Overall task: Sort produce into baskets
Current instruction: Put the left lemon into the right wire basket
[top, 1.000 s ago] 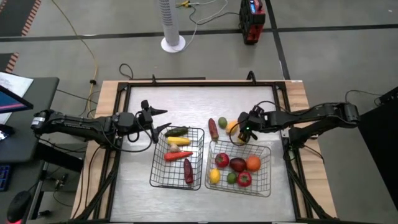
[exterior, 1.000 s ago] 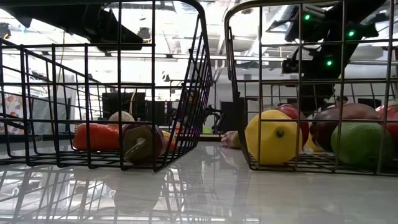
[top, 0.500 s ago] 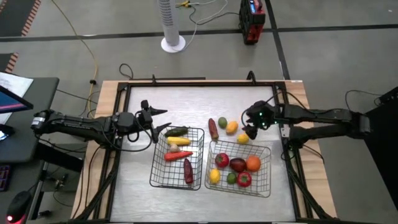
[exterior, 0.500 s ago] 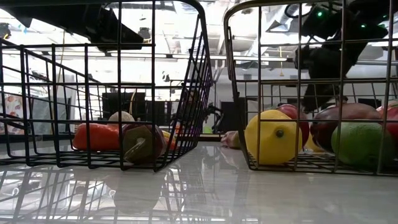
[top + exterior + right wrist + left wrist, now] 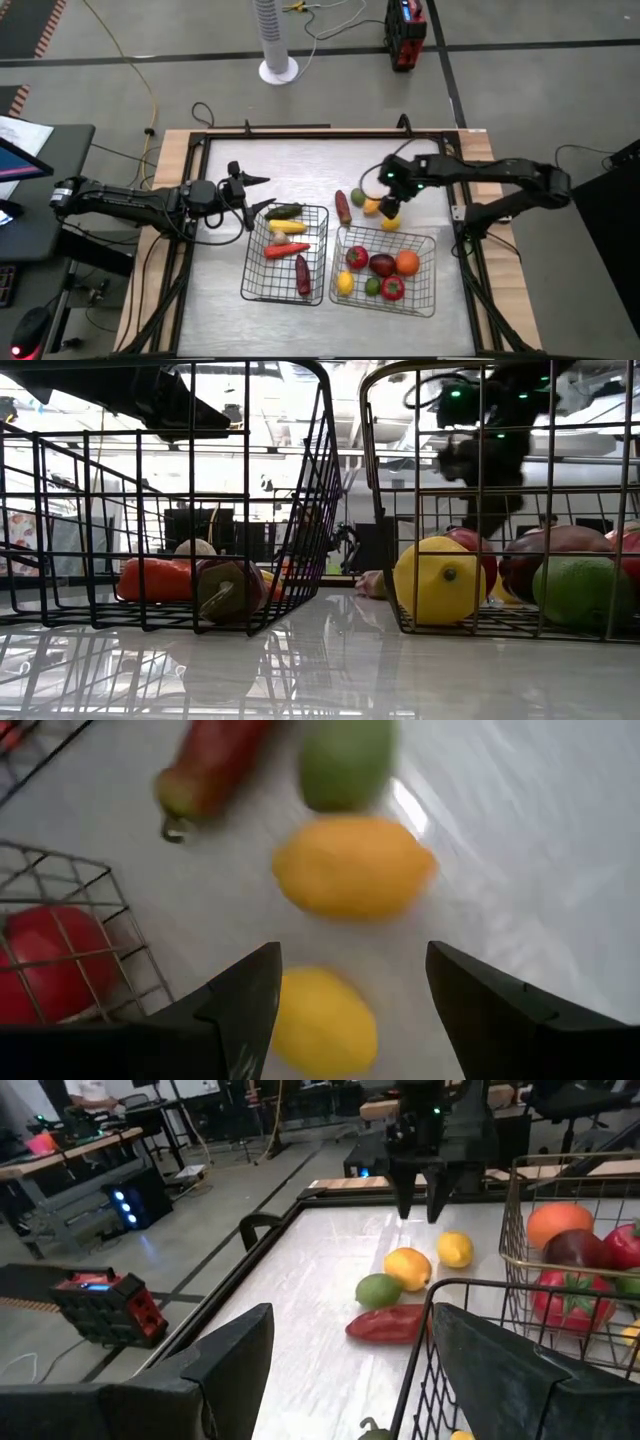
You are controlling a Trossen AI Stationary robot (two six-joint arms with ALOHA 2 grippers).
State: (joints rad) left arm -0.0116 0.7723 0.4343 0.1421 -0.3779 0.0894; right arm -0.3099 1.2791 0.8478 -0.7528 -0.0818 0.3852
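My right gripper [image 5: 389, 207] is open and points down over loose produce on the table, just beyond the right basket [image 5: 433, 300]. Its fingers stand on either side of a small yellow fruit [image 5: 320, 1020], above it, touching nothing. Next to this fruit lie an orange-yellow fruit [image 5: 352, 867], a green one [image 5: 347, 760] and a long red one [image 5: 210, 765]. The right basket holds several round pieces, the left basket [image 5: 246, 290] several long ones. My left gripper [image 5: 247, 188] is open and empty by the left basket's far left corner.
The right basket's far wall [image 5: 70, 885] lies close to the yellow fruit. The left wrist view shows my right gripper [image 5: 425, 1200] upright above the loose pieces [image 5: 408, 1267]. Bare table lies beyond them, up to the raised frame [image 5: 320, 136] around the table.
My right gripper has swung a little toward the table's right edge and then back toward the left, now over the loose yellow fruit. Its arm has bent more at the elbow. The produce has stayed where it was.
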